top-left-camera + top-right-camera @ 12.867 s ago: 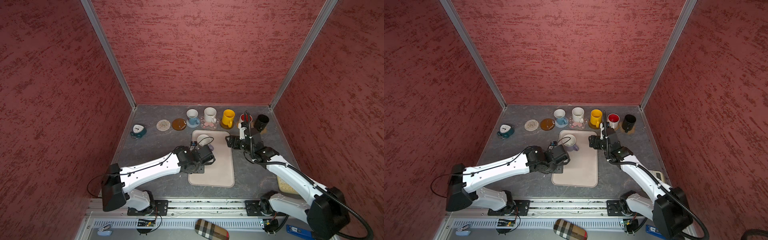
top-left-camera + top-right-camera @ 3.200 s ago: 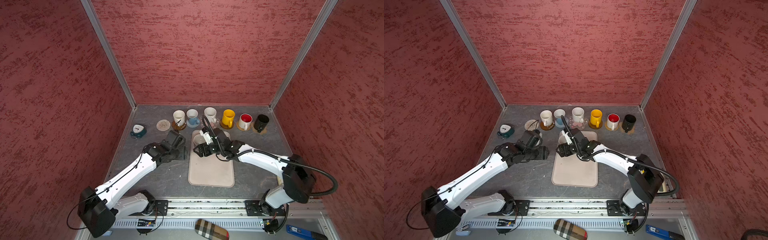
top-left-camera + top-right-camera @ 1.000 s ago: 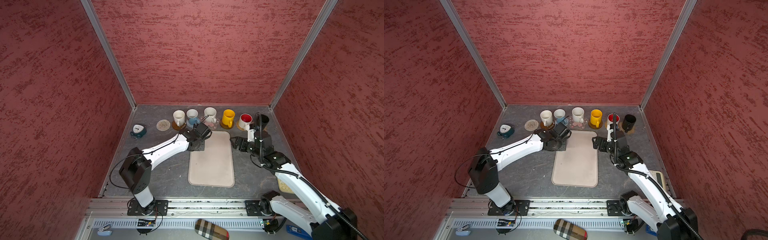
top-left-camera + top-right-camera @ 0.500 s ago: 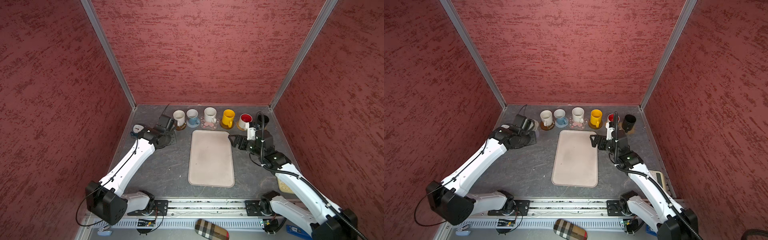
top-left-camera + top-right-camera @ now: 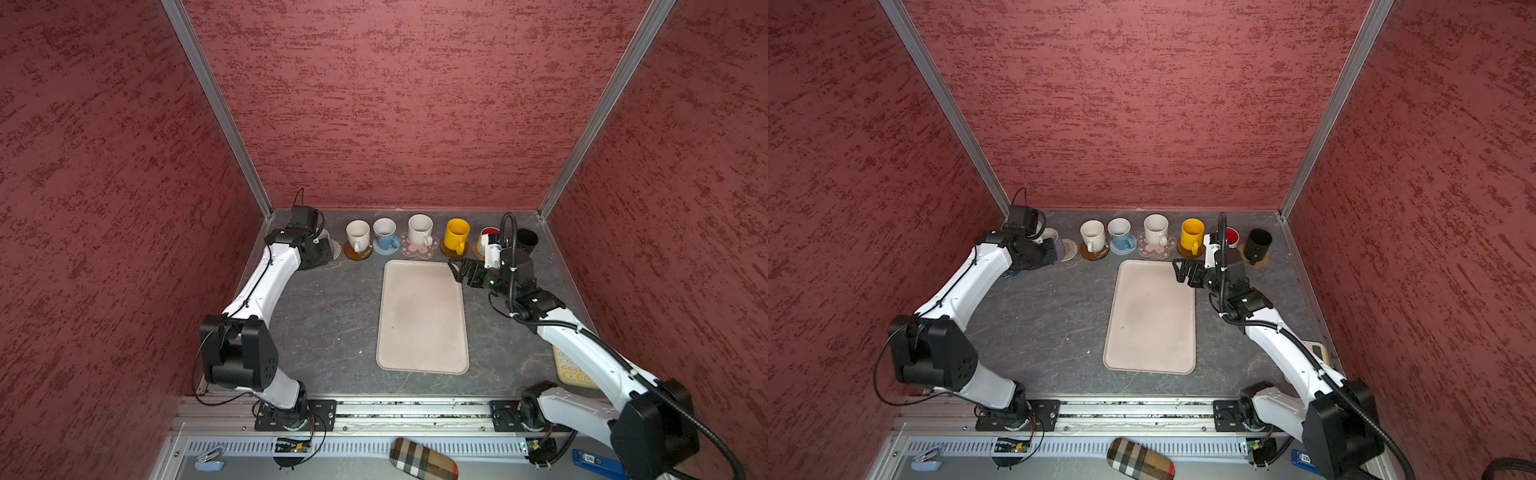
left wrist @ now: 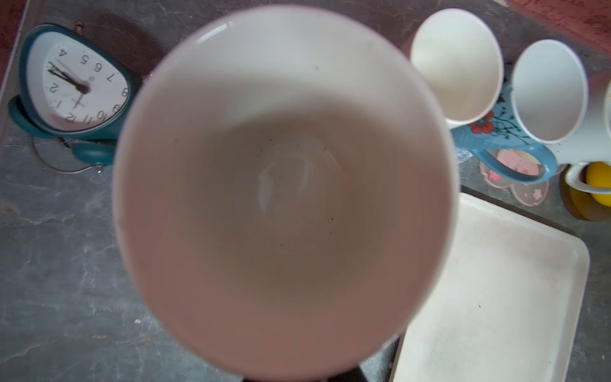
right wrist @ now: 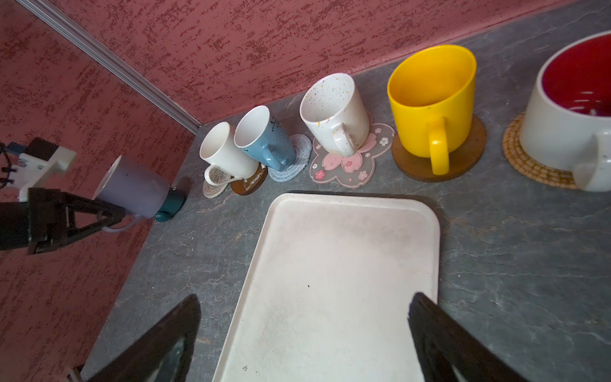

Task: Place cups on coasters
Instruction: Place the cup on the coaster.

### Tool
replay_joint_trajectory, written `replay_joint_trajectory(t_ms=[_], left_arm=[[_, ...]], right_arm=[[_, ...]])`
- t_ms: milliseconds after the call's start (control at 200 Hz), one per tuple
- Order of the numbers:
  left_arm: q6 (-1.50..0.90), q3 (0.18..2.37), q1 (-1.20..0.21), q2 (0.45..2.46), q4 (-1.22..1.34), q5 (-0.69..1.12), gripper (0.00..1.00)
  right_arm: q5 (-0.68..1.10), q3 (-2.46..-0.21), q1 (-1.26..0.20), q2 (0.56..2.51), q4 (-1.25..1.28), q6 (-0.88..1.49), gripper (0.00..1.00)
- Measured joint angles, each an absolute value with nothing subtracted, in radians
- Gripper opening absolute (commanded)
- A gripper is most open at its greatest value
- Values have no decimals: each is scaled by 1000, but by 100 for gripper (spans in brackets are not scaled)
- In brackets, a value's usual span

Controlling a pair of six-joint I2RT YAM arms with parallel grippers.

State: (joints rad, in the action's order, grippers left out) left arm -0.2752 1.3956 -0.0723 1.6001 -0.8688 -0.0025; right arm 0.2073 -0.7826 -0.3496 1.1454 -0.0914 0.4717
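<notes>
1. Tray [image 5: 422, 324]: beige and bare, lying mid-table [image 5: 332, 316]. The carried mug was picked up from it.
2. Right gripper [image 7: 305, 297]: jaws spread wide with nothing between them, poised over the tray's far corner near the yellow mug [image 5: 456, 233].
3. Left gripper [image 7: 112, 220]: clamped on the handle of the lavender mug [image 7: 132, 187], which it carries tilted and clear of the table at the far left end of the row.
4. Six other mugs, from the plain white mug [image 5: 357, 233] to the black mug [image 5: 1258, 245]: each is seated on a coaster.
5. Teal clock [image 6: 72, 89]: just beside the carried mug.
6. Pale spiral coaster [image 5: 1069, 249]: the only vacant one, lying between the clock and the plain white mug.

Hazards, as we judge them: the white mug stands next to the vacant coaster, so a descent could knock it. A handle-only grip lets the mug swing and land half off. Drifting outward would strike the clock.
</notes>
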Motion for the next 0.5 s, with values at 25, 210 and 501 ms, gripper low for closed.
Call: replay_joint_trajectory(t_ms=[25,210,501], left_arm=[[-271,1408,-67,1627,-860,-3,0],[-244,1501,-34,1806,-796,-8,0],[-221,1607,-25,1958,-739,-1,0]], right_arm=[[207,-783,-350,1151,-89,471,99],[208,-783,-348,1175,-71,457,99],[220,-792,-330,1196,-61,432,99]])
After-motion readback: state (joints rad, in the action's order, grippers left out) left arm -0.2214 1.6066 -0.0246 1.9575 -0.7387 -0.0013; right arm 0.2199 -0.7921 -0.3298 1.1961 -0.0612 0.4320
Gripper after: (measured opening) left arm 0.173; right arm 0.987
